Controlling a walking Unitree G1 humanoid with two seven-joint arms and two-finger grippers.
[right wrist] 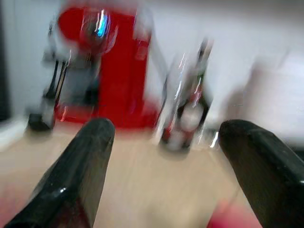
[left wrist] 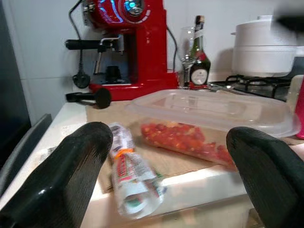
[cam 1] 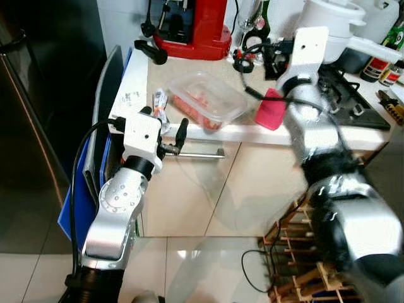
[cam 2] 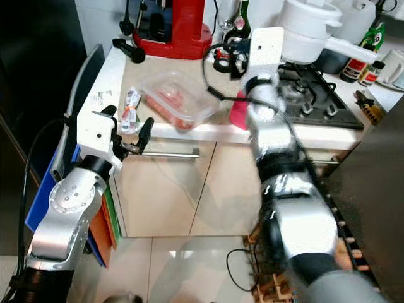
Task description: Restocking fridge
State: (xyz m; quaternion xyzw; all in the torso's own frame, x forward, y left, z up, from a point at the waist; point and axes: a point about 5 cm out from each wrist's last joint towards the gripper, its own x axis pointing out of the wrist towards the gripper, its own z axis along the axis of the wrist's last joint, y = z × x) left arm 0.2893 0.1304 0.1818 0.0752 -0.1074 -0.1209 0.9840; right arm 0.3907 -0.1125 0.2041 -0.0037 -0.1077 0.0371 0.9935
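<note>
A clear lidded plastic container [cam 1: 205, 98] with red chopped food sits on the counter [cam 1: 252, 131] near its front edge. Left of it lies a small wrapped packet [cam 1: 159, 101], right at the edge. My left gripper [cam 1: 165, 123] is open just in front of the counter edge, level with the packet and container [left wrist: 209, 118], with nothing between its fingers. My right gripper [cam 1: 255, 60] is open above the counter, pointing toward the red coffee machine [right wrist: 118, 71] and a dark bottle [right wrist: 192, 102]; that view is blurred. The dark fridge [cam 1: 38, 126] stands on the left.
A red coffee machine [cam 1: 199, 25], a wine glass [left wrist: 187, 47] and a bottle [left wrist: 199, 61] line the back of the counter. A white pot [cam 1: 328, 22] sits on the gas hob [cam 1: 347, 95]. A pink object [cam 1: 273, 108] lies beside my right arm. A wooden rack [cam 1: 303, 265] stands on the floor.
</note>
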